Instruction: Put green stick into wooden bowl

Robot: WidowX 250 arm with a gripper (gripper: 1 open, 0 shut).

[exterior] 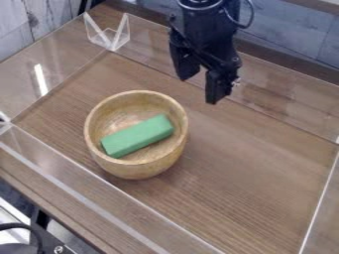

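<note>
The single camera view shows one wooden bowl (pixel 137 134), one green stick (pixel 138 136) and one gripper.

The wooden bowl is round, light brown, with thick walls and visible grain. It sits on the wood-grain counter (pixel 252 169), left of the middle, inside a low clear wall (pixel 79 213) that runs around the work area.

The green stick is a flat, rectangular, bright green block with a smooth matte face. It lies inside the wooden bowl, resting diagonally on the bowl's floor, its nearer end toward the lower left and its farther end toward the upper right. Its length takes up most of the bowl's inner width. Nothing else is in the bowl.

The gripper is black and hangs above the counter, behind and to the right of the bowl, well apart from it and pointing steeply down. Its jaws stand apart with nothing between them. It touches neither the bowl nor the stick.

The clear wall turns a corner at the back left, with two thin panels meeting there.
</note>
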